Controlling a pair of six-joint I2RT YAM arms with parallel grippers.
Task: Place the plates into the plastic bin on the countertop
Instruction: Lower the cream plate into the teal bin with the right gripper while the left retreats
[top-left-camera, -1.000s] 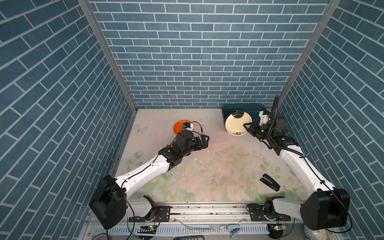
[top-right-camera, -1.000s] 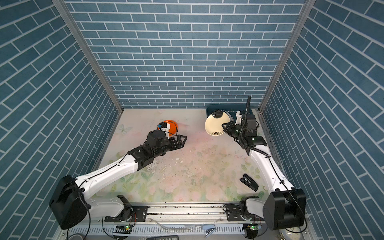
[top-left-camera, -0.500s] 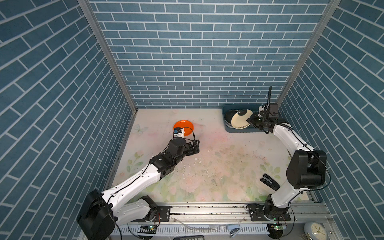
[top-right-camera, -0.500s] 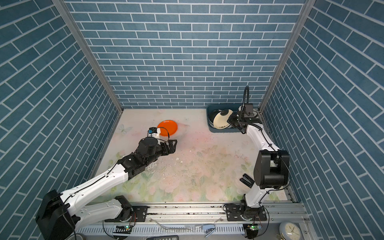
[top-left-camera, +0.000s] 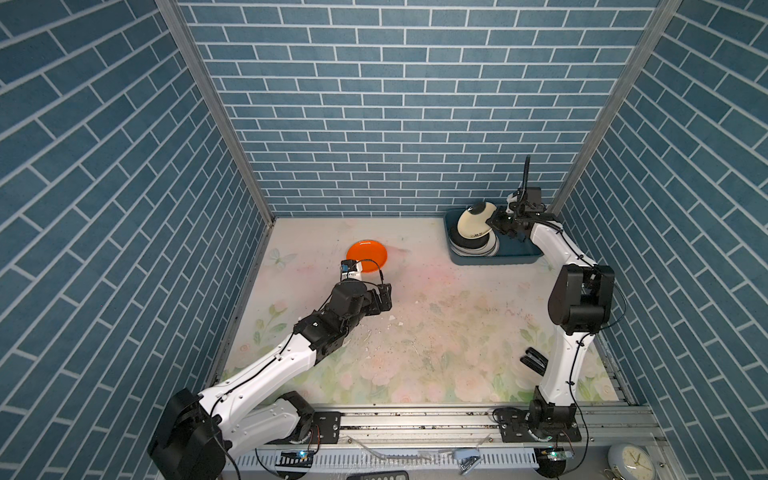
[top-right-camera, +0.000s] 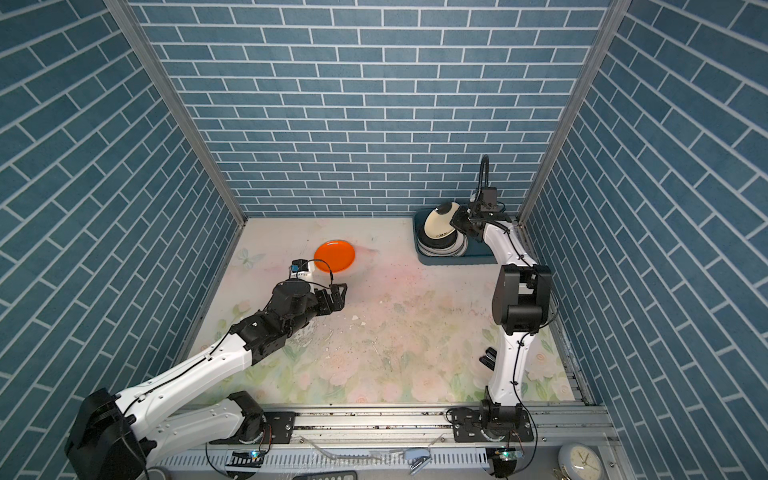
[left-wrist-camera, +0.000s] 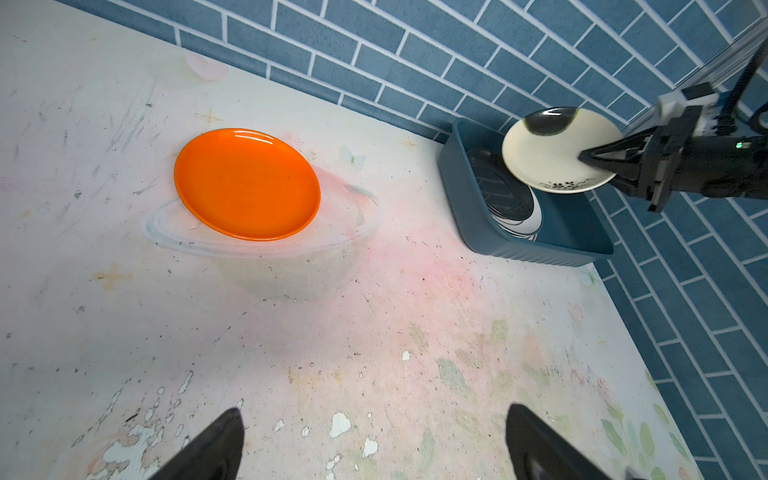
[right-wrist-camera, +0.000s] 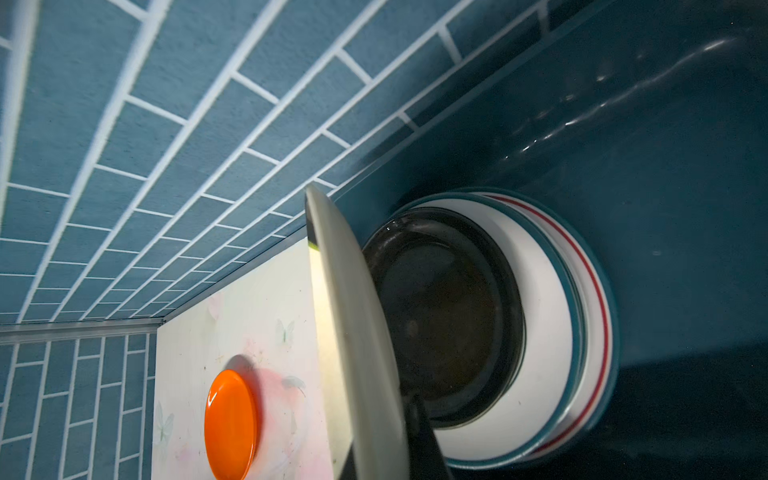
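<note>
Right gripper (left-wrist-camera: 584, 158) has since carried the cream plate (left-wrist-camera: 544, 156) over the plastic bin (top-left-camera: 519, 251) at the far right corner of the countertop (top-left-camera: 436, 316), pinching its rim, tilted, likely for stacking. Left gripper (left-wrist-camera: 374, 411), spread and empty, faces the orange plate (top-left-camera: 367, 256).

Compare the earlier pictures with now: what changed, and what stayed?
The right gripper carried the cream plate over the stack in the bin, jaws shut on it. The left gripper, jaws open, drew back from the orange plate. Orange plate, bin and stapler stayed put.
</note>
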